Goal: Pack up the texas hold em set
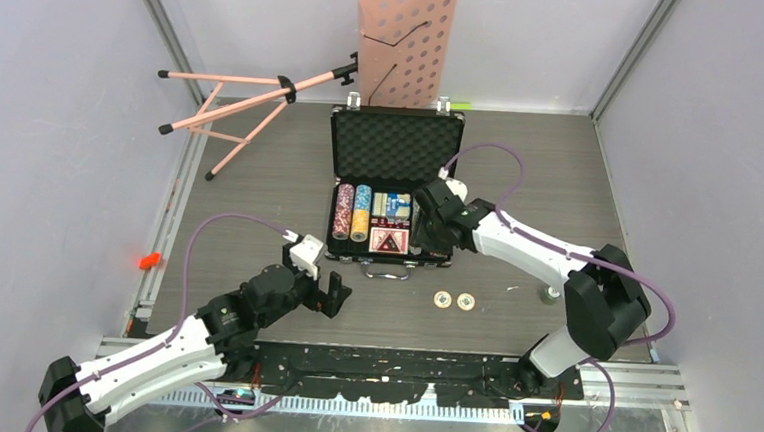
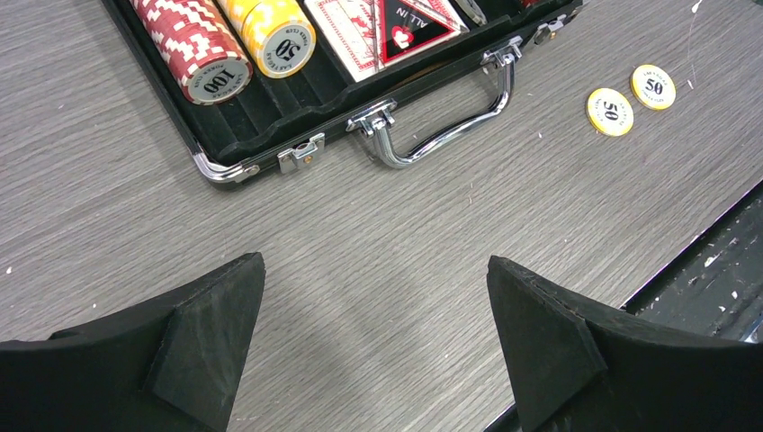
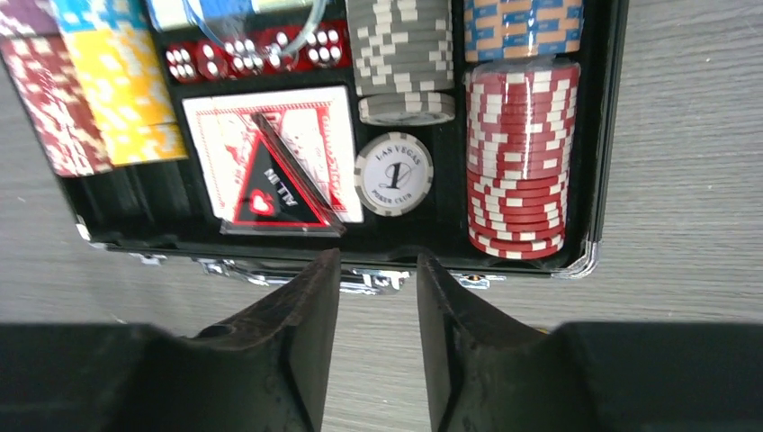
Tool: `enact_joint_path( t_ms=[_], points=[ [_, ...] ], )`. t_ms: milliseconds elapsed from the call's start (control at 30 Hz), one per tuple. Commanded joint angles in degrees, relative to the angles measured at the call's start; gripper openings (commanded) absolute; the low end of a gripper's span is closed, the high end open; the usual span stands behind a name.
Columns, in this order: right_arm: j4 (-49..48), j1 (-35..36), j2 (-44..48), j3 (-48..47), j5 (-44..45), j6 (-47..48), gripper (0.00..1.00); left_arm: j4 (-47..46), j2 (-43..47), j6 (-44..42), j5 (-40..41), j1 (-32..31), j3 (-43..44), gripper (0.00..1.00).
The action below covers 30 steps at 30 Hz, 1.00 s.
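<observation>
The black briefcase [image 1: 395,147] of the texas hold em set lies open mid-table, its foam-lined lid upright. Inside are rows of chips [image 3: 517,153], red dice [image 3: 243,56], a card deck [image 3: 216,135] and a flat grey "1" chip [image 3: 393,174]. Two yellow 50 chips [image 1: 442,299] [image 2: 610,112] lie on the table in front of the case's right end. My right gripper [image 3: 378,261] [image 1: 431,241] hovers over the case's front rim, jaws partly shut, nothing between them. My left gripper [image 2: 373,265] [image 1: 332,301] stands wide open and empty over bare table, in front of the case's left corner and handle [image 2: 450,117].
A pink music stand [image 1: 265,94] lies at the back left, its perforated desk [image 1: 409,42] leaning on the back wall behind the case. A small red object [image 1: 149,259] sits at the table's left edge. Walls close in on three sides.
</observation>
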<state>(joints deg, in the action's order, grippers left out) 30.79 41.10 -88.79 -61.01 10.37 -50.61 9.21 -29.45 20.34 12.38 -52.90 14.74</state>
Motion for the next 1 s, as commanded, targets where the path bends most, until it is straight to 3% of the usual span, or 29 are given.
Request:
enact_joint_path(
  t_ms=[0,667,967],
  points=[
    [2.7,0.3,-1.5,-1.9,-1.4,8.2,0.41,-3.3,-0.4,-0.3,0.4,-0.2,0.2,0.98],
    [1.9,0.6,-11.5,-6.6,-2.8,9.3,0.44,-3.4,-1.8,-0.2,0.5,-0.2,0.5,0.98],
    [-8.7,0.6,-10.8,-0.8,-5.1,0.5,0.47,-3.5,-1.8,-0.3,0.4,-0.2,0.6,0.98]
  ],
)
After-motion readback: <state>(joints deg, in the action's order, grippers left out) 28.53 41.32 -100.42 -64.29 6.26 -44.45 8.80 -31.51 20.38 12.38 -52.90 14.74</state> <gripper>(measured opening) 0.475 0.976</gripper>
